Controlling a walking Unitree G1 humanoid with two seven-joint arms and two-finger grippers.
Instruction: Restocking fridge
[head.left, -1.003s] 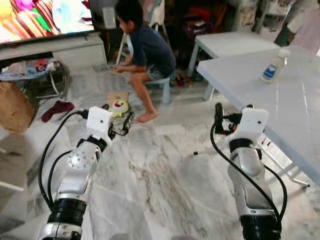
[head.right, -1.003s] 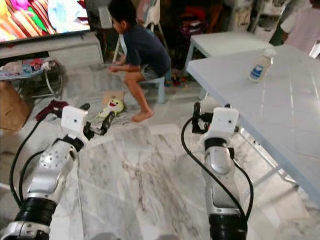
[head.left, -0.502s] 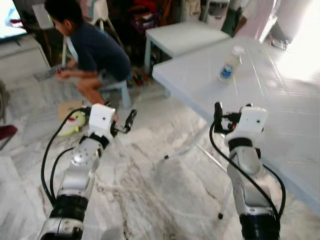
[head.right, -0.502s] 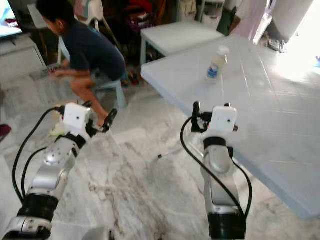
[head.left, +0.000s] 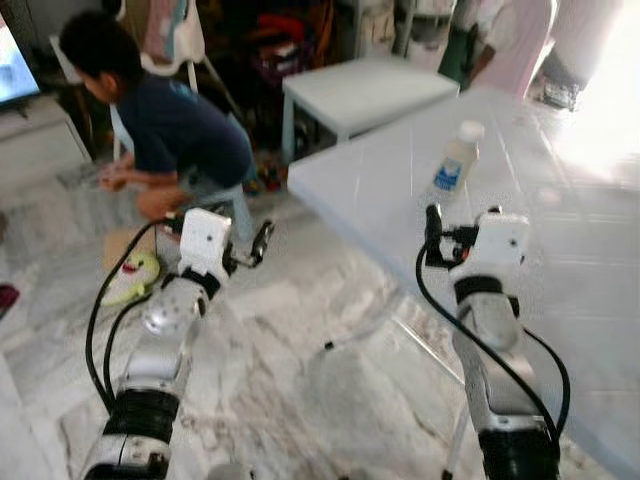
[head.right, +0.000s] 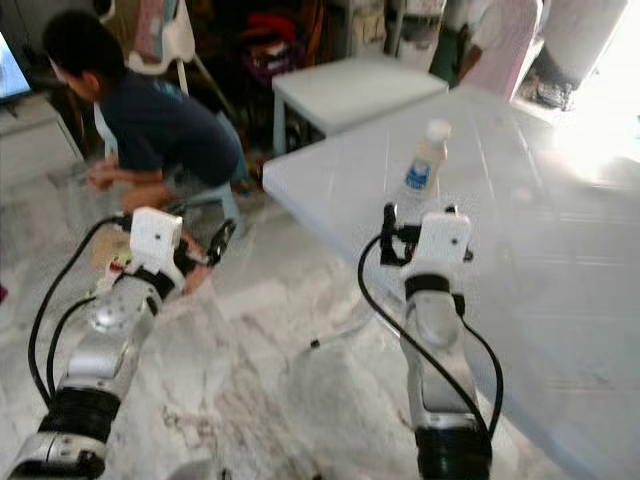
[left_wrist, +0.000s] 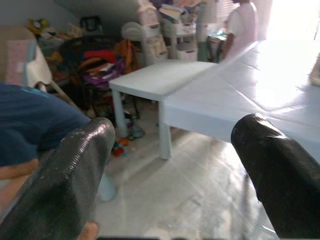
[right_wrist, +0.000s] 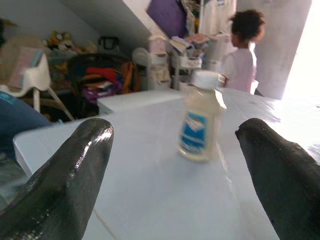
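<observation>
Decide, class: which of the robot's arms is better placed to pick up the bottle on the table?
Probably the right. The right gripper is open at the table edge, facing the bottle between its fingers. The left gripper hangs over the floor, well aside.

Both silver arms reach forward at about the same height, elbows bent. The left gripper points ahead and slightly toward the right arm, its black fingers spread apart. The right gripper points straight ahead, its fingers likewise spread wide and holding nothing.

Bottle label (blue, blurred): nothing legible.
</observation>
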